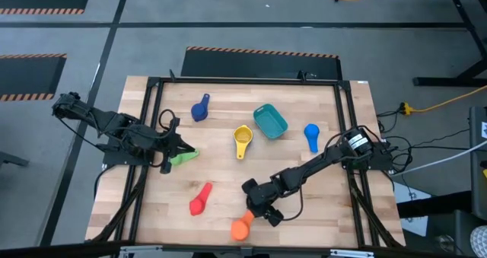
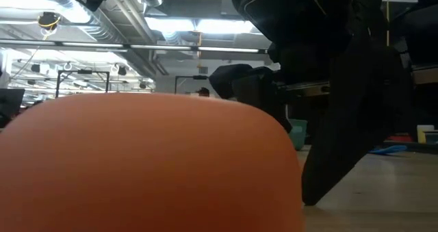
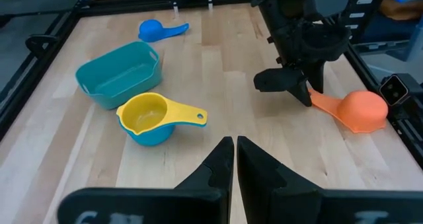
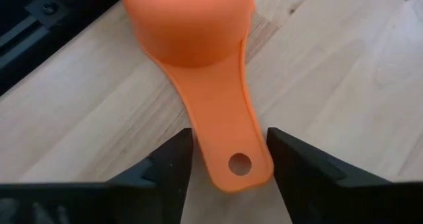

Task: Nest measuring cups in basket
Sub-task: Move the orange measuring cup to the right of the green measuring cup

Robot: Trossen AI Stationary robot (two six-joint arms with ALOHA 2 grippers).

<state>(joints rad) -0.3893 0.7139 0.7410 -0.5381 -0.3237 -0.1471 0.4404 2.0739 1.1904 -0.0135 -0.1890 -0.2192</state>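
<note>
An orange measuring cup lies bowl-down near the table's near edge, and my right gripper is closing on its handle. My left gripper is shut at the table's left, its tips well above a green cup. The left wrist view does not show that cup. A yellow cup sits nested in a light blue one beside the teal basket. A red cup, a dark blue cup and a blue cup lie apart on the wood. My right gripper straddles the orange cup's flat handle near its free end, by the hanging hole, one finger at each long edge. The fingers come from above, slanting down, and lie along the handle. The cup rests on the table with its rim down and its dome up.
A dark metal frame runs around the wooden table top. The basket stands right of centre toward the far edge, with nothing in it. Bare wood lies between the red cup and the yellow cup.
</note>
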